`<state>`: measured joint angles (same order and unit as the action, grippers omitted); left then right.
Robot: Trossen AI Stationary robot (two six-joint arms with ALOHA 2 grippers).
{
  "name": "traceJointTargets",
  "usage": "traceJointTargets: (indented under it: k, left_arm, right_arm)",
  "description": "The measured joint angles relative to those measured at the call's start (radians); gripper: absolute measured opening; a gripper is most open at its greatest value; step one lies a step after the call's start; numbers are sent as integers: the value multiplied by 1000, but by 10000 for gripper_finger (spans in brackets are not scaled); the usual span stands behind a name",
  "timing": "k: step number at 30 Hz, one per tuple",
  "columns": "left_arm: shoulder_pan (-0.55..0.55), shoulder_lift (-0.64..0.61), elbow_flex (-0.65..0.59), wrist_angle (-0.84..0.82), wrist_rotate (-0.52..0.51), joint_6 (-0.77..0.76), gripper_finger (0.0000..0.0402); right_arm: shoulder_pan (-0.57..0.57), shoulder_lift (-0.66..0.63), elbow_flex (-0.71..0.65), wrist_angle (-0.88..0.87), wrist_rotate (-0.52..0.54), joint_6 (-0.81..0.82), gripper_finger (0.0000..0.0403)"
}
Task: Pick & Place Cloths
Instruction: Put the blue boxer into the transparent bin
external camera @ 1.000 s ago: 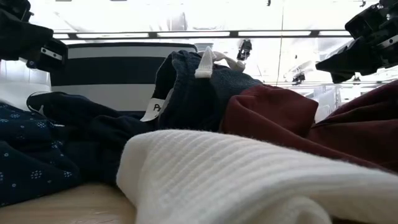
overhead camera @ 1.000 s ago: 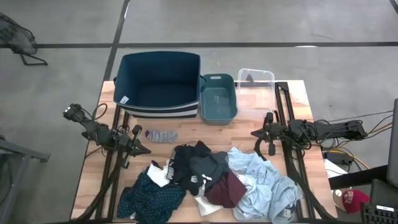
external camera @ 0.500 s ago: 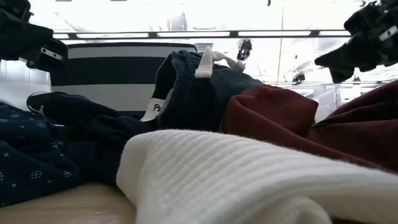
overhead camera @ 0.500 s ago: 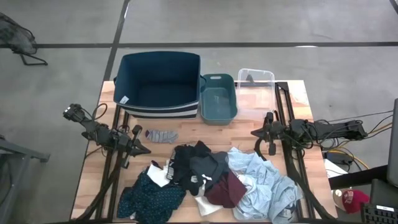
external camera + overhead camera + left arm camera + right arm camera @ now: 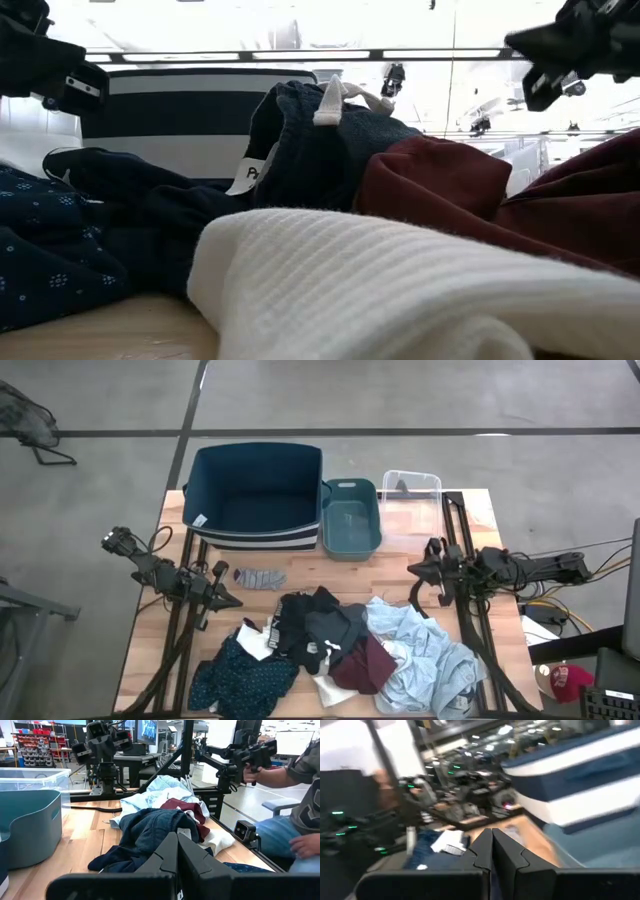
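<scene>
Cloths [image 5: 335, 650] are heaped on the near half of the table [image 5: 390, 572]: dotted teal piece [image 5: 245, 675] on the left side, black [image 5: 320, 625] and maroon [image 5: 365, 663] in the middle, light blue shirts [image 5: 430, 650] on the right. Grey sock [image 5: 260, 577] lies alone, just beside the left gripper [image 5: 232, 601], which hovers with fingers closed, gripping nothing. Right gripper [image 5: 413, 568] sits above bare wood near the shirts, fingers together too, also empty. Navy bin [image 5: 255, 495], teal bin [image 5: 350, 515] and clear bin [image 5: 410, 495] line the far edge.
</scene>
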<state>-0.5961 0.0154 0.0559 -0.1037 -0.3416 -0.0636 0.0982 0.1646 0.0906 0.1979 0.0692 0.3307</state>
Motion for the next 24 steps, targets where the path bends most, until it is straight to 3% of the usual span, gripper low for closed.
traceJointTargets:
  k: [4, 10, 24]
  left_arm:
    - [0, 0, 0, 0, 0, 0, 3]
    - [0, 0, 0, 0, 0, 0, 3]
    - [0, 0, 0, 0, 0, 0, 3]
  right_arm:
    - [1, 102, 0, 70, -146, -34, 8]
    - [11, 235, 33, 84, -148, -9, 8]
    - [129, 517, 248, -58, -134, -26, 8]
